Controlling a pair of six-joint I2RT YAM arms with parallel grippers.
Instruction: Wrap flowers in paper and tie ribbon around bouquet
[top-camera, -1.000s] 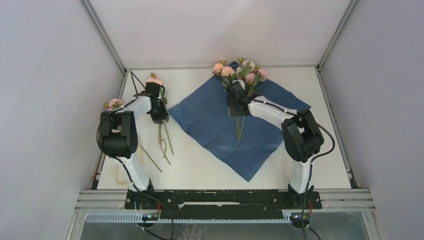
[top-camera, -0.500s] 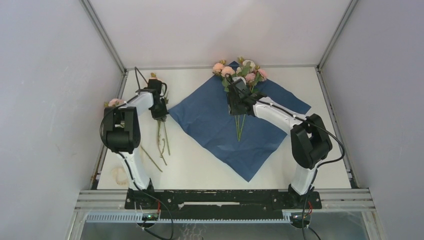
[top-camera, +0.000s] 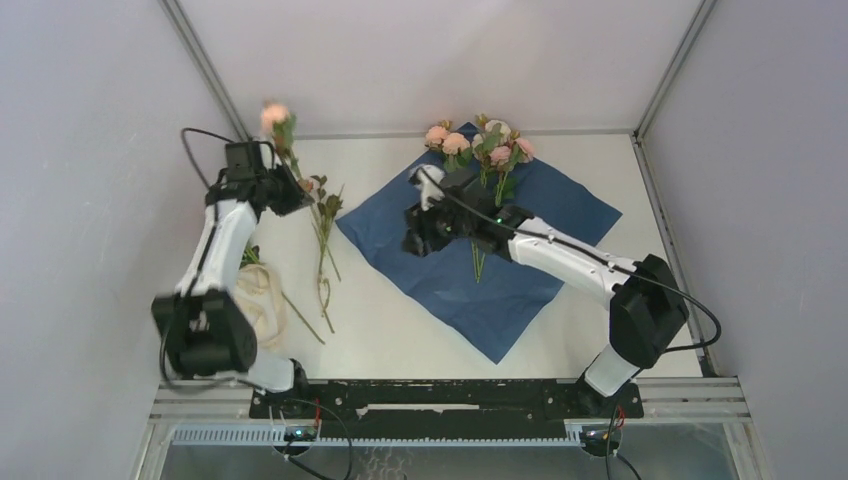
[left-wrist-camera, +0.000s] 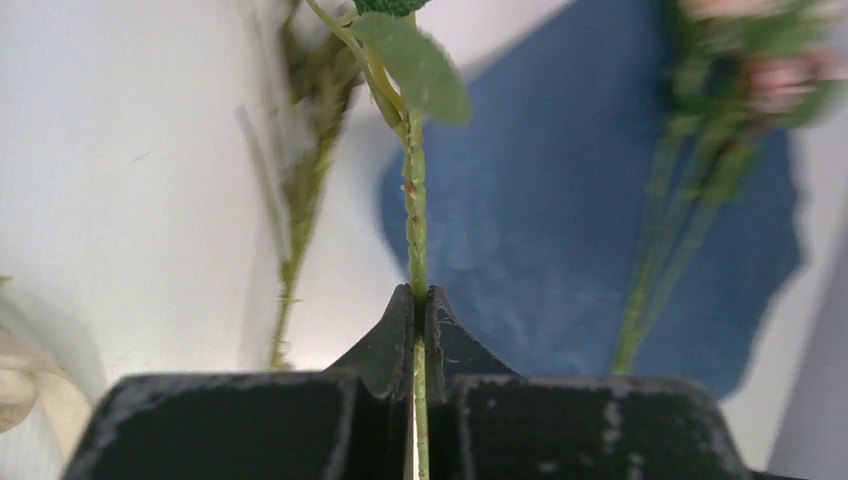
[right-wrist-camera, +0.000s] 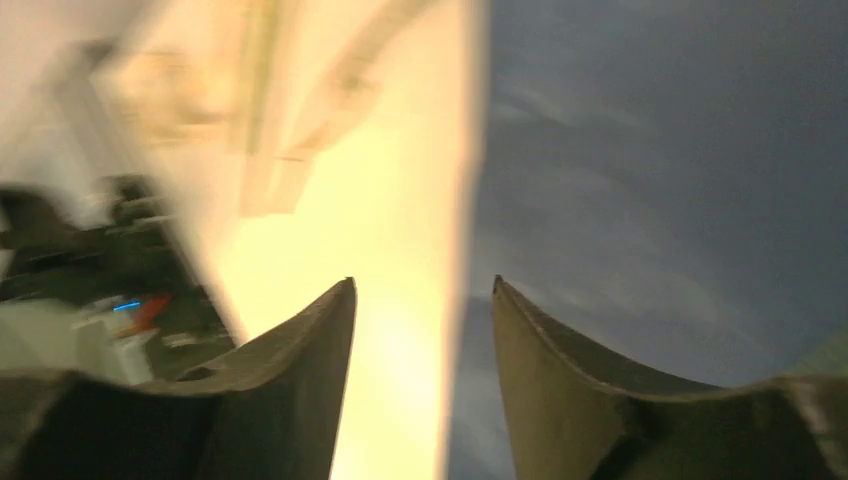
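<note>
From above, the left claw (top-camera: 292, 190) is clenched on one stem (top-camera: 285, 150), raised off the counter (top-camera: 400, 330), its pink bloom high near the back left corner. Loose stems (top-camera: 322, 265) lie just left of the paper (top-camera: 520, 290), which is spread navy side up with the flowers (top-camera: 482, 145) on its far corner. The right claw (top-camera: 413, 240) is over the paper's left part. The ribbon (top-camera: 262, 300) is heaped at the counter's left edge.

Left wrist: both fingers pinch the green stem tight.

Right wrist: badly blurred; the claw is released, empty, seemingly above the paper's edge.
</note>
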